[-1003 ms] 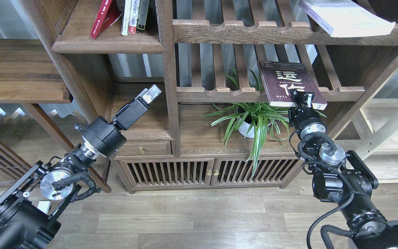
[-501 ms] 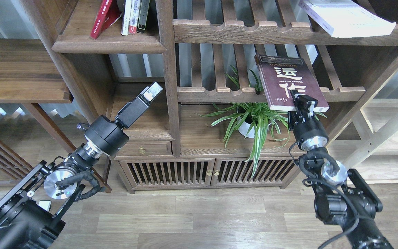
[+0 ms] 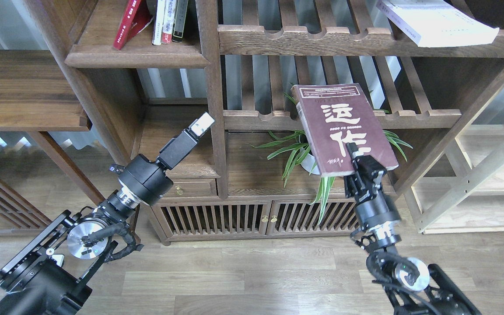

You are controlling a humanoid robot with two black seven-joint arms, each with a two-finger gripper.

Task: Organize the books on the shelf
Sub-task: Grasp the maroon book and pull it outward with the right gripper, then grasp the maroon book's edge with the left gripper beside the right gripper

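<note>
Right gripper [image 3: 357, 162] clamped on lower edge of maroon book [image 3: 344, 127], cover face-up, tilted, held in air in front of slatted rack [image 3: 422, 117], above potted plant [image 3: 309, 153]. Red book [image 3: 126, 22] leans on shelf [image 3: 138, 56] upper left; white book [image 3: 435, 22] lies top right. Left gripper [image 3: 201, 124] empty, can't tell how far open, near bookcase post [image 3: 212, 96].

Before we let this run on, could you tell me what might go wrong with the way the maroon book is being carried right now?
1. The right gripper pinches the maroon book only at its lower edge, so the tilted book could droop or slip out.
2. The book hangs directly in front of the potted plant; a drop would likely hit it.
3. Its top corner sits close to the slatted rack rail and might catch there.
</note>
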